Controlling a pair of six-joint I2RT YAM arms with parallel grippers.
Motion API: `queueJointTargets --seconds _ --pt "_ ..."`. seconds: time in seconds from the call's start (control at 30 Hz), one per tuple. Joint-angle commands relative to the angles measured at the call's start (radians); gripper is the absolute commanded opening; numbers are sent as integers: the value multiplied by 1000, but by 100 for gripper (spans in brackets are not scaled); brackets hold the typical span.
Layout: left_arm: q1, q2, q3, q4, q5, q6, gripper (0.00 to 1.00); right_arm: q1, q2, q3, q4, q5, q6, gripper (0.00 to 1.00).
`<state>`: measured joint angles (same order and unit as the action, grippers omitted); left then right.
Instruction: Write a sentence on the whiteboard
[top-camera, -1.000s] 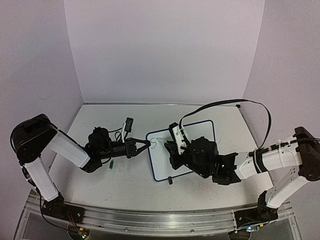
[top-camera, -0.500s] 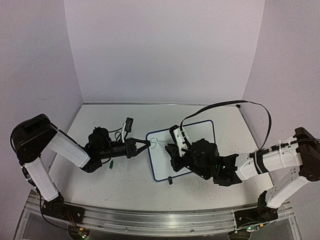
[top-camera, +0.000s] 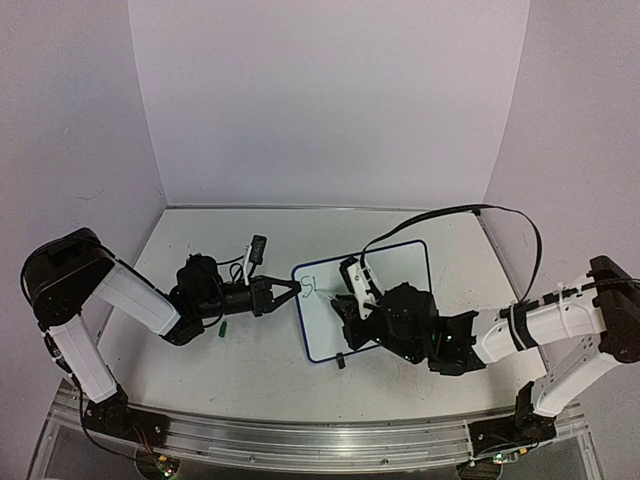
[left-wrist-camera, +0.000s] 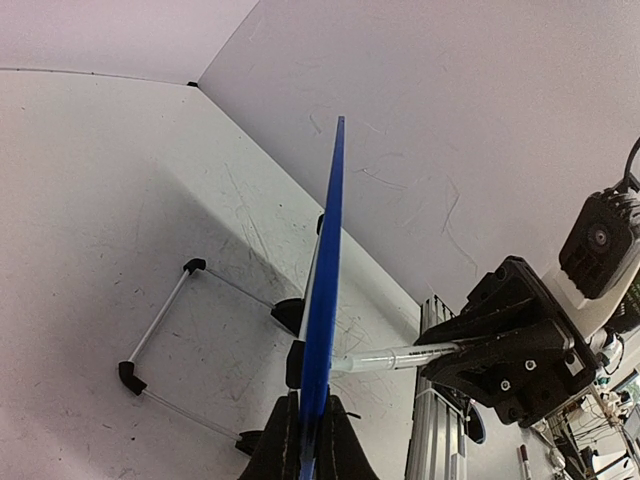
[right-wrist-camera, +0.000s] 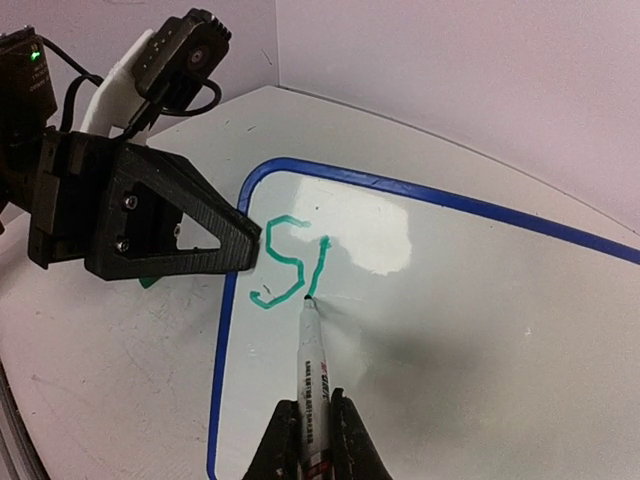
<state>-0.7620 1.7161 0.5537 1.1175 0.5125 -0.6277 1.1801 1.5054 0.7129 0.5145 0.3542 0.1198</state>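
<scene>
Left gripper (top-camera: 292, 290) pinches the blue-rimmed whiteboard (top-camera: 315, 332) bearing 2 green marks (right-wrist-camera: 285, 265); right gripper (right-wrist-camera: 310, 440) clamps the marker (right-wrist-camera: 312, 360).

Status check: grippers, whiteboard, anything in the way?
Left gripper shut on small blue-rimmed whiteboard edge. Right gripper shut on white-barrelled green marker, tip on board. Green lettering: S plus one stroke. Nothing blocking.

White tabletop (top-camera: 260, 365) with faint grey scuffs and scribbles. Plain lavender walls (top-camera: 320, 100) on three sides. Small green piece (top-camera: 225, 327) lies on the tabletop, left of centre; too small to identify. Aluminium rail (top-camera: 300, 440) runs along the near edge.
</scene>
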Motion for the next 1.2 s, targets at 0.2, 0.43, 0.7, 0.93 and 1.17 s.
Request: queueJointTargets --seconds 0.2,0.43,0.7,0.93,1.17 --pt "-6 -32 -14 11 42 -27 0 3 -40 -29 -43 48 26 0" --pt "-7 -30 -14 12 41 -29 0 3 -112 -39 20 19 1 0" --pt "-7 -33 -12 11 45 -32 0 3 -82 5 66 -27 -29 0" --pt "-7 -29 -10 12 49 -32 0 3 -37 32 68 -2 -37 0" --pt "-7 -21 -4 12 57 -33 0 3 -14 43 78 7 -37 0"
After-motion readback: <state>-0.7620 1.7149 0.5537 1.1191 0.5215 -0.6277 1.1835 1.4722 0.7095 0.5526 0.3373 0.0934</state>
